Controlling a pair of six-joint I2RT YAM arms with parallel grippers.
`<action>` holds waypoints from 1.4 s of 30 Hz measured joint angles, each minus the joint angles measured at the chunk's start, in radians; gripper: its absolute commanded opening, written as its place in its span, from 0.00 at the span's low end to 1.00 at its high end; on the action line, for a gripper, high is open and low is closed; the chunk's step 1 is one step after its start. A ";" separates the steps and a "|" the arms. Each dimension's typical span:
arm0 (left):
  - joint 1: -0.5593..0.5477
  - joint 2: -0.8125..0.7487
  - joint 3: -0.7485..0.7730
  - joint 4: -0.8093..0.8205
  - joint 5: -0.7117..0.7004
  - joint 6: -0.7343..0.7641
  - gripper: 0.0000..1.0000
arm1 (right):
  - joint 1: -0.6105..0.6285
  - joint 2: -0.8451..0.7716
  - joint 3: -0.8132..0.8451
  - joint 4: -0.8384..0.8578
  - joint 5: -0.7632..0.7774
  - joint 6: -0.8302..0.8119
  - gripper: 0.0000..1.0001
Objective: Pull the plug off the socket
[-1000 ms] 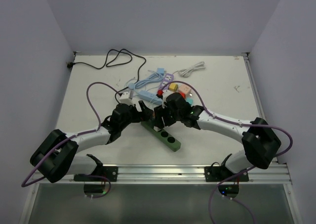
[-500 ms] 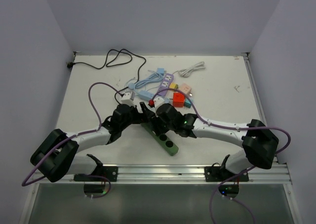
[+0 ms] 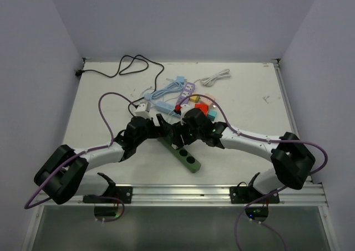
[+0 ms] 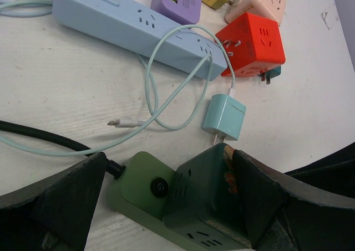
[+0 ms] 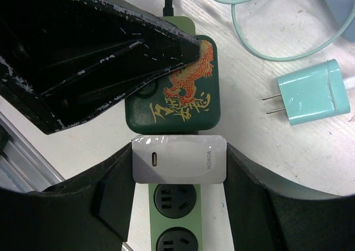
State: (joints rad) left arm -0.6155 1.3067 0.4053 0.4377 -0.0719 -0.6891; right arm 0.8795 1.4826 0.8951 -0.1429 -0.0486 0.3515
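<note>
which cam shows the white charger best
Right wrist: the charger fills the middle, seated on the green strip between the fingers of the right tool. Top view barely shows it; left wrist misses it.

The table (image 4: 55,90) bears a green power strip (image 3: 188,158), blue strip (image 4: 127,21), red cube (image 4: 252,43), mint charger (image 4: 224,116).

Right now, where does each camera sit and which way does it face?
Top external: above, behind the bases, looking down on the white table; both arms show.
Left wrist: looks down through open left gripper at the dark green cube adapter.
Right wrist: looks down; right gripper holds the white rectangular charger.
Both wrist views share that adapter.
</note>
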 measured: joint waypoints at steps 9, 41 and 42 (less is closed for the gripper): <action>0.000 -0.010 -0.009 0.000 0.000 0.000 0.98 | -0.027 0.008 -0.005 0.011 -0.071 0.010 0.51; -0.010 -0.011 -0.011 -0.011 -0.037 0.000 0.98 | -0.182 0.037 -0.037 0.082 -0.304 0.037 0.52; -0.010 -0.012 -0.011 -0.013 -0.037 0.000 0.98 | -0.187 0.019 -0.037 0.071 -0.278 0.029 0.52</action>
State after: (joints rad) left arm -0.6250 1.2945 0.3939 0.4252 -0.1089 -0.6888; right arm 0.6926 1.5021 0.8585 -0.0723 -0.3271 0.3809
